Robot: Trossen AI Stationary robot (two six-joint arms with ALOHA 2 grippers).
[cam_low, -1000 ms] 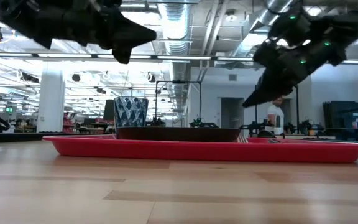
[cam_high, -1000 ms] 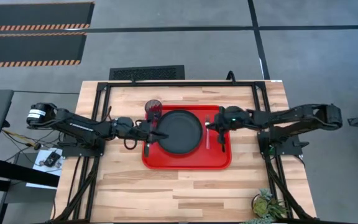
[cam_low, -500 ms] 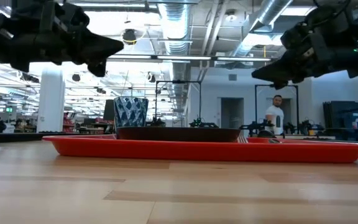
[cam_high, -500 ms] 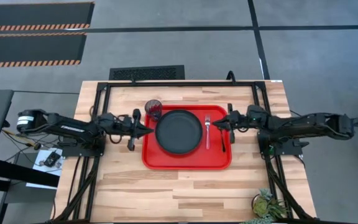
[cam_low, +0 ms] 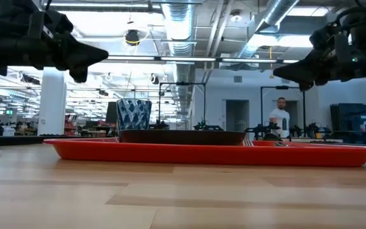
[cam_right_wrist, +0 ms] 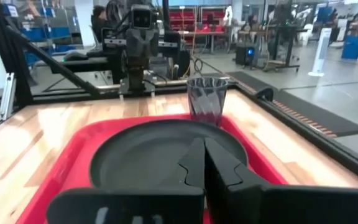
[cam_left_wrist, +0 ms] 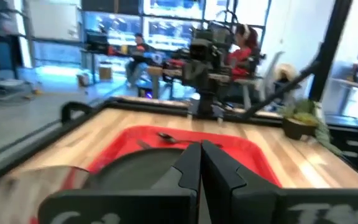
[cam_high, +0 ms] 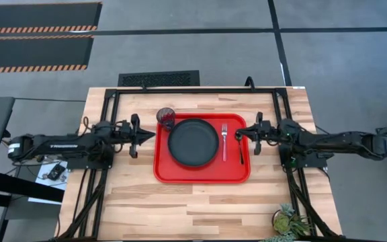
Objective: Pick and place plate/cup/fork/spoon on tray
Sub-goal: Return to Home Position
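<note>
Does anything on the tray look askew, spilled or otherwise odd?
Nothing stands out. On the tray the plate lies flat, the cup stands upright at a corner, and fork and spoon lie side by side.

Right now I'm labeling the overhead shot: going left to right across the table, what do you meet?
Left pincer, shut → cup → plate → fork → spoon → right pincer, shut. Cup, plate, fork and spoon lie on the red tray.
</note>
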